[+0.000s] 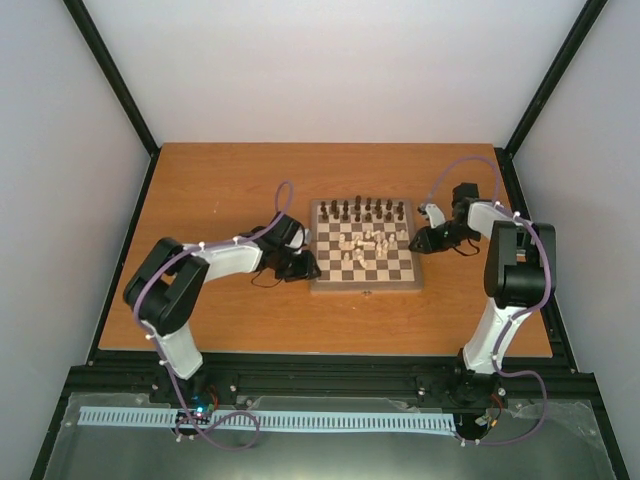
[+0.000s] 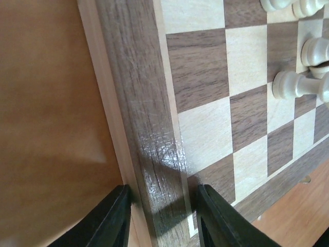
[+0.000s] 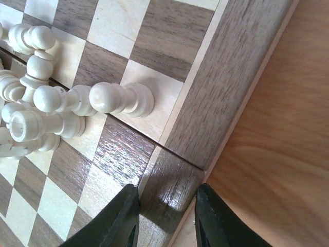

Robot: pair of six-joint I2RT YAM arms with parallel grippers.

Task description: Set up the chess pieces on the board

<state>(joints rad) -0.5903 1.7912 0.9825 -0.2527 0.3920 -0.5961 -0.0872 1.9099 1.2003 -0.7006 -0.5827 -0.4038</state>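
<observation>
Chess pieces (image 1: 362, 228) are all on the board (image 1: 365, 286), which lies on the wooden table (image 1: 220, 200) between my two arms.

From the top camera, the dark pieces (image 1: 360, 210) stand upright in two rows along the board's far edge. The cream pieces (image 1: 366, 244) are bunched in a loose heap around the middle. My left claw (image 1: 300, 266) is low at the board's left edge, near its near corner. My right claw (image 1: 421, 240) is low at the right edge, about level with the heap.

Through my left wrist camera, my left claw (image 2: 162, 221) is open. Its two black fingers (image 2: 110, 224) are spread to either side of the board's mid-brown border (image 2: 139, 103), one over the table and the other over the checkered squares. It grips nothing, and I cannot tell whether the fingers touch the wood. A few cream pieces (image 2: 290, 85) show at the upper right, one lying on its side.

Through my right wrist camera, my right claw (image 3: 167, 218) is likewise open and empty, its fingers (image 3: 218, 221) straddling the border (image 3: 226, 87). A seam crosses the border just ahead of them. A cream pawn (image 3: 121, 99) stands upright on a cream square just inside the border. More cream pieces (image 3: 36, 103) lie tumbled against one another behind it.
</observation>
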